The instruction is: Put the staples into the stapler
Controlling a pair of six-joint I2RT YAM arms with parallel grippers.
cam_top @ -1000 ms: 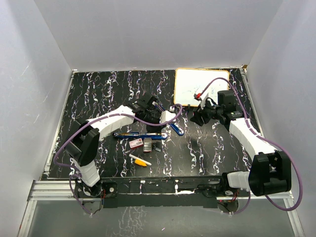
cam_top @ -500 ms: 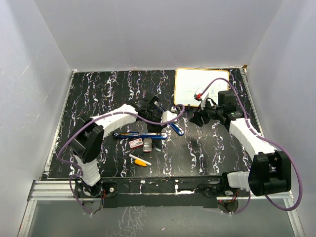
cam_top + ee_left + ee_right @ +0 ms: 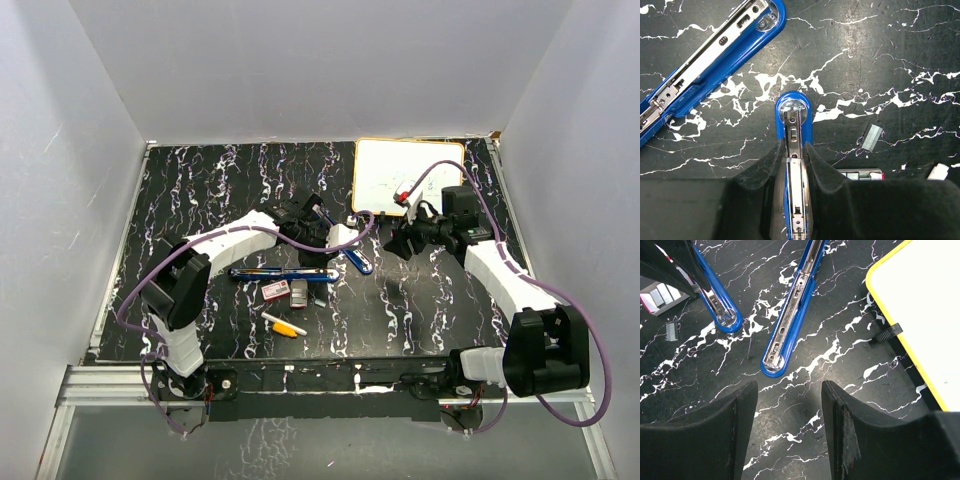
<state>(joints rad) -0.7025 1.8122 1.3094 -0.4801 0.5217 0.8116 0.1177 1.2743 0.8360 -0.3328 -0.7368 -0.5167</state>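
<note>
One black marbled table [image 3: 200,190], white walls [image 3: 300,70], left fingers [image 3: 759,172] clamping stapler [image 3: 794,117], right fingers [image 3: 722,440] apart.

Bright, even overhead light, soft shadows, sharp focus; glare on the stapler [image 3: 794,112] and glossy table [image 3: 890,55].

Both arms are built alike: the left arm [image 3: 235,238] and right arm [image 3: 495,268] have white shell links between chunky black joint housings, on black bases [image 3: 212,381]. A purple cable [image 3: 428,168] loops loosely along each. The left gripper [image 3: 794,145] and right gripper [image 3: 788,387] have broad matte-black fingers [image 3: 715,435] with rounded, tapering tips.
</note>
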